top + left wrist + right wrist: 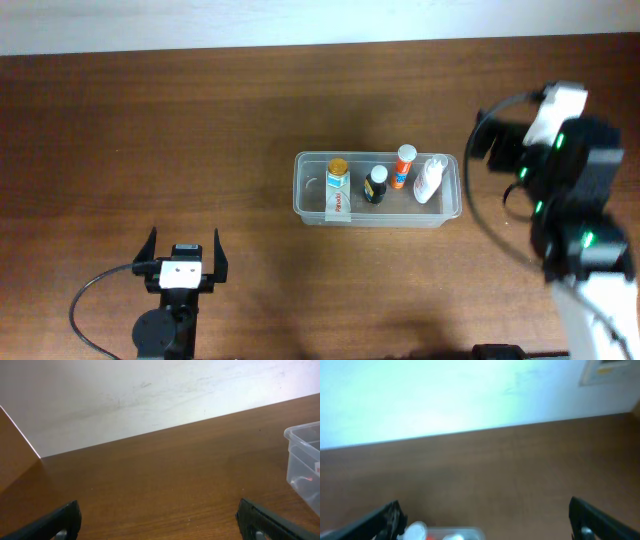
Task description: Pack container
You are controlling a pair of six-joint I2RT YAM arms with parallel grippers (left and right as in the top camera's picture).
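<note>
The container point(303, 457) is cut by the left wrist view's right edge, barely peeks over the blurred right wrist view's bottom edge, and the bottles point(376, 184) carry labels too small to read.

Left tool point(157, 510) and right tool point(482, 510) gape wide (both empty).

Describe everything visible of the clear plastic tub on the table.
The clear, shallow rectangular plastic tub, round-cornered and rimmed, sits upright and open-topped on the brown wooden table, right of centre. A row of four small bottles rests inside it. Only the table and those bottles touch it.
</note>
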